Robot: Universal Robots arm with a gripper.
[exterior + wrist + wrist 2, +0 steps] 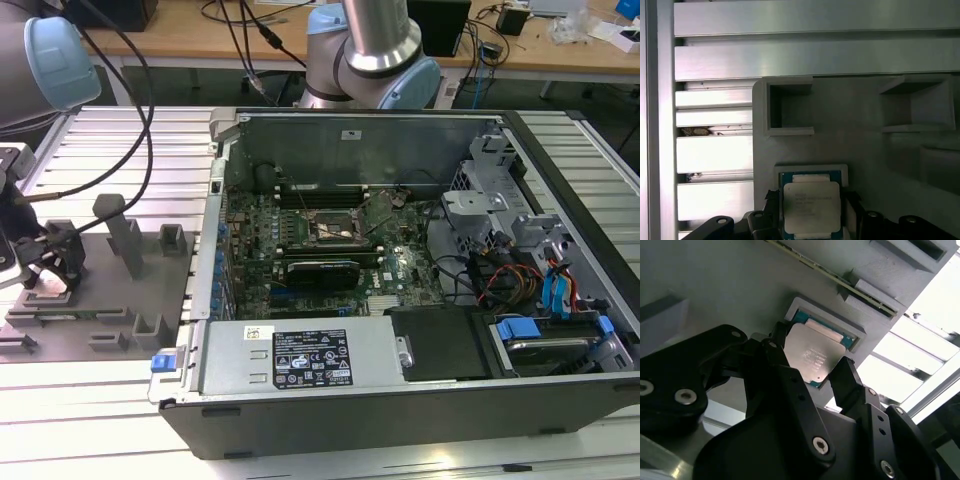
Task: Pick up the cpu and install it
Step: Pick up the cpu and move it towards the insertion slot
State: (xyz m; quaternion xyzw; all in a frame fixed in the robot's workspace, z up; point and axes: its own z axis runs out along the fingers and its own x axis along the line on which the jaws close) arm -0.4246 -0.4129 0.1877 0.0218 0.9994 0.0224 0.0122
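**Claw (pixel 45 258) straddles the cpu (pixel 811 207) on the grey tray (pixel 150 290)**

The claw hangs low over the grey tray, at the tray's end farthest from the open computer case (pixel 400 390). In both wrist views we see its black fingers (pixel 771 202) parted narrowly, one on each side of the cpu and just beside its edges. We cannot tell whether they touch it. The cpu lies flat, silvery top up, in a shallow square recess of the tray, near the tray's edge.
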